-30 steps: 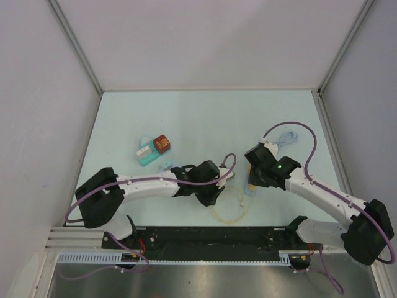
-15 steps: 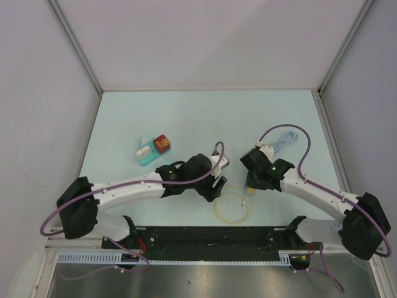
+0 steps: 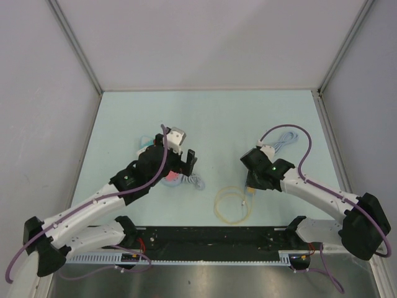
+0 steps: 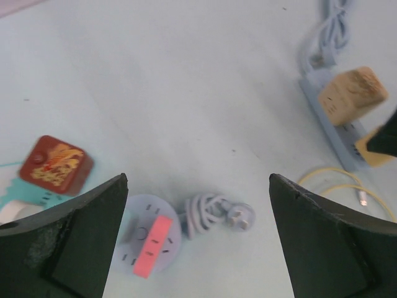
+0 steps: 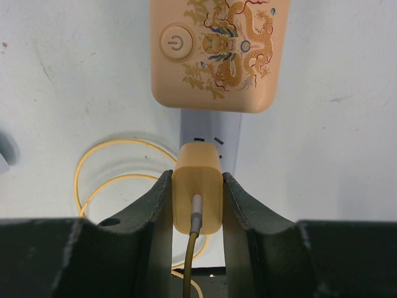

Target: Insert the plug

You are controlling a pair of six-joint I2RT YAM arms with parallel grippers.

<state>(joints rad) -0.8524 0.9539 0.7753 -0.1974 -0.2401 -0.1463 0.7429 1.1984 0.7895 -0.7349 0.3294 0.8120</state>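
My right gripper [image 5: 197, 177] is shut on a yellow plug [image 5: 186, 186] whose yellow cable [image 5: 190, 267] trails back from it. The plug stands on end over the slots of a pale power strip [image 5: 211, 127]; its prongs are hidden. A beige dragon-patterned adapter [image 5: 220, 53] sits on the strip just beyond. Seen from above, the right gripper [image 3: 251, 181] hangs over the strip's near end, beside the coiled yellow cable [image 3: 231, 205]. My left gripper [image 4: 198, 186] is open and holds nothing, above a round lilac socket [image 4: 149, 239] and its bundled cord [image 4: 217, 214].
A red-brown cube [image 4: 56, 164] sits on a teal strip at the left. The left gripper [image 3: 181, 162] hovers over the round socket [image 3: 169, 177] at centre left. The pale strip's cord [image 3: 285, 139] loops off behind the right arm. Enclosure walls stand on three sides.
The left arm has swung left and away from the yellow cable coil to above the round socket, and its jaws have opened wide. The right arm has barely moved.
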